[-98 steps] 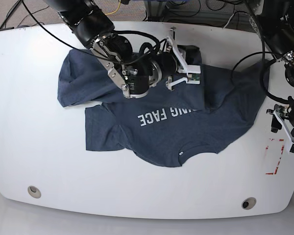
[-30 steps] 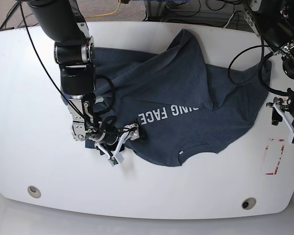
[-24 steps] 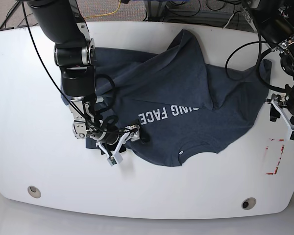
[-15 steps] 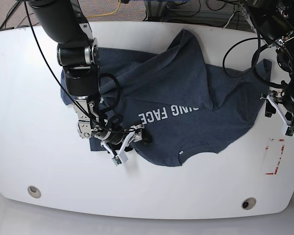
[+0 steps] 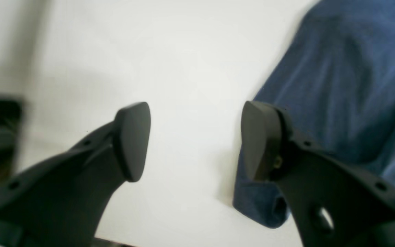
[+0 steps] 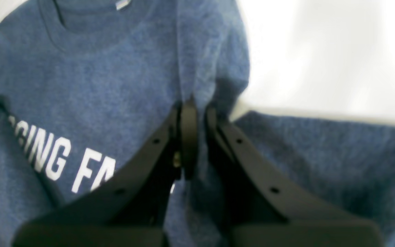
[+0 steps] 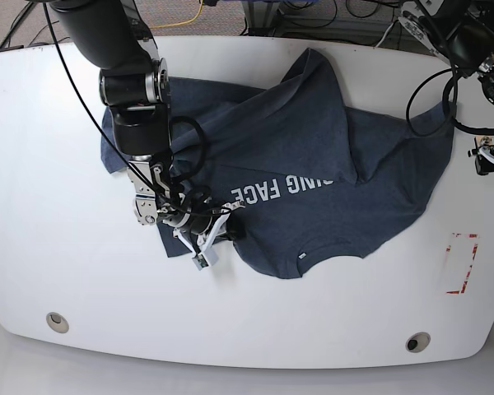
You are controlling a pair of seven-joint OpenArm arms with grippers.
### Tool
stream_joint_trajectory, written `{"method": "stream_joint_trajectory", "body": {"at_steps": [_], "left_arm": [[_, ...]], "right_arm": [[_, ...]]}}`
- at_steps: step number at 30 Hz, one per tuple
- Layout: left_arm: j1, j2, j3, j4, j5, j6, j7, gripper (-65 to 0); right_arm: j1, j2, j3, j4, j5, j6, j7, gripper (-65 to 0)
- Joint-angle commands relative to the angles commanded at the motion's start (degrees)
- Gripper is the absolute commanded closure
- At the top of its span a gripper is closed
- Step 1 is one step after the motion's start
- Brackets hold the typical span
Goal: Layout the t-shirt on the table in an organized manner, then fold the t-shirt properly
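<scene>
White desk (image 7: 49, 247); t-shirt (image 7: 313, 156) rumpled across centre toward 2 o'clock. Your right fingers (image 6: 194, 137) are clamped on a shirt fold at 7 o'clock. Left fingers (image 5: 195, 140) are apart beside the 3 o'clock hem. Draw outward low; keep cloth taut.

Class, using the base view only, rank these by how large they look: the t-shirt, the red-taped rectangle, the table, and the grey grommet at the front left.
1. The table
2. The t-shirt
3. The red-taped rectangle
4. The grey grommet
No near ties; the gaps are plain.
</scene>
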Motion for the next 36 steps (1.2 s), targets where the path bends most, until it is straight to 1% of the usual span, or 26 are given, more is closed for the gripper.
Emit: {"method": "stream_joint_trajectory", "body": {"at_steps": [4,7,10,11,13,14,17,23,24,29,33,36], "left_arm": [[-0.1,-0.4,0.2,-4.5,-0.2,0.0,-3.4,-39.7],[-0.3,-0.3,1.9,-7.6,-0.3,0.0,-4.7,-39.9],[-0.4,-0.1,3.5,-8.9,-0.9,0.0,-5.1,-43.3],[-0.7,-0.1,4.2,-9.0,-2.1,0.0,-5.2,-46.7],[-0.6,0.5,5.4,-9.1,-4.0,0.0,-5.3,-50.3],[-0.6,0.7,5.8,-9.1,-4.7,0.0,-5.5,-51.0],[-0.6,1.0,7.1,-9.1,-6.1,0.0,-5.5,-51.2],[-0.7,1.3,9.9,-9.7,-6.1,0.0,-5.5,-51.2],[-0.7,1.8,10.7,-10.6,-6.2,0.0,-5.6,-51.2],[-0.7,1.9,12.5,-14.5,-6.1,0.2,-8.6,-51.2],[-0.8,1.9,13.6,-16.6,-6.1,0.2,-9.7,-51.2],[-0.8,1.9,14.8,-16.9,-6.1,1.2,-11.1,-51.2]], "right_arm": [[-0.1,0.0,0.0,0.0,0.1,0.0,-0.4,0.0],[-0.5,0.0,0.0,0.2,0.1,0.0,-0.4,0.0],[-1.0,0.0,0.0,1.8,0.1,0.0,-0.4,0.0],[-1.7,0.0,0.0,2.7,0.2,0.0,-0.8,0.0],[-2.2,0.0,0.0,4.5,0.2,0.0,-2.1,0.0],[-2.4,0.0,0.0,5.1,0.2,0.0,-2.5,0.0],[-2.9,-0.1,0.0,6.7,0.2,0.0,-3.7,0.0],[-3.4,-0.2,0.1,7.3,0.2,0.0,-4.0,0.0],[-3.5,-0.2,0.1,7.3,0.2,0.0,-4.0,0.0],[-3.6,-0.1,0.3,7.6,0.2,0.0,-4.0,0.0],[-3.6,-0.1,0.3,7.6,0.2,0.0,-4.0,0.0],[-4.1,-0.1,0.3,7.6,0.2,0.0,-4.0,0.0]]}}
